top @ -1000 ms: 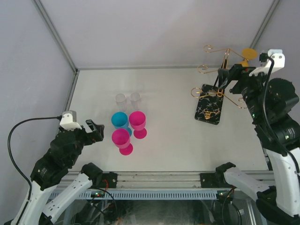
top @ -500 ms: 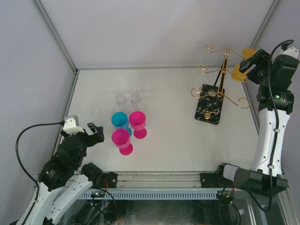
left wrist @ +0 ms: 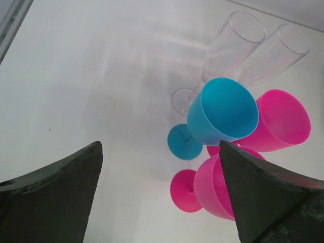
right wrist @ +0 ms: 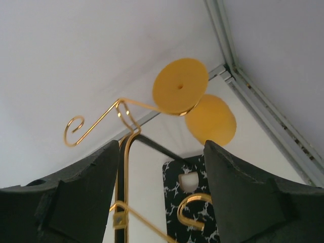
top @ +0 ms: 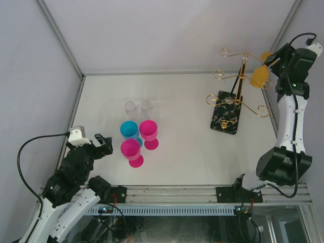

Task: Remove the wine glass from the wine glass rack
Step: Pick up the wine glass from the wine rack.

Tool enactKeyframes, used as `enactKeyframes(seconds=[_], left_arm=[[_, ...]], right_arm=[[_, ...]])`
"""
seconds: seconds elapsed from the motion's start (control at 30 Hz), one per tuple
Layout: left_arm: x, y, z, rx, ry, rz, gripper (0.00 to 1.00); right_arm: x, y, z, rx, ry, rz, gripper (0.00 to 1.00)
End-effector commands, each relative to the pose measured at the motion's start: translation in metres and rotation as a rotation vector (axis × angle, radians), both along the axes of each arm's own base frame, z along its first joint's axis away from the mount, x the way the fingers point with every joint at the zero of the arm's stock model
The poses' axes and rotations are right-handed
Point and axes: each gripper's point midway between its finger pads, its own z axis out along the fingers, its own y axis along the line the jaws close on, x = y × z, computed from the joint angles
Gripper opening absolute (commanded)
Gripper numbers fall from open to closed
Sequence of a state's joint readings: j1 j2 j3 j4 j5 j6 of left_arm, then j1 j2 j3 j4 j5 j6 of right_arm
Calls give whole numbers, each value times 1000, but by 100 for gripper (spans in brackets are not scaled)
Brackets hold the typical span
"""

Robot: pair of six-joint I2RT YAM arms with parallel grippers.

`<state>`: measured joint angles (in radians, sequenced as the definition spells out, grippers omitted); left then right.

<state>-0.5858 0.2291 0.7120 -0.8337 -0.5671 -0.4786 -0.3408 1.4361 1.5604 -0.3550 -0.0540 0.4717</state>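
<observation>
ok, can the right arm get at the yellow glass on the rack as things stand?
Probably yes: yellow glass hangs just ahead of the right arm's open jaws, nothing between; rack wire sits close beside it.

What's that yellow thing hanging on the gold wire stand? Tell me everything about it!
That is a yellow wine glass, plain and not see-through, plastic by its look. It hangs upside down: its round flat foot is caught on an arm of the gold wire rack, and the bowl dangles below it. The stem is hidden. It hangs over the far right corner of the table. Only the rack touches it; the open right gripper is near but apart.
</observation>
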Motion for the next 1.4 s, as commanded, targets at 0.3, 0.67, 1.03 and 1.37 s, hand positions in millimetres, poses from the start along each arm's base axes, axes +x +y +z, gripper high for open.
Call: enactKeyframes(seconds=[0.3, 0.67, 1.03, 1.37], left_arm=[[3, 1, 5, -20, -32, 13, 100], [3, 1, 5, -15, -24, 18, 100], [4, 1, 4, -14, -21, 18, 100], [4, 0, 3, -11, -16, 14, 100]], right_arm=[[48, -47, 1, 205, -98, -38, 56], [65, -50, -10, 239, -92, -20, 53], [72, -49, -20, 268, -67, -5, 44], [76, -52, -33, 281, -31, -24, 42]])
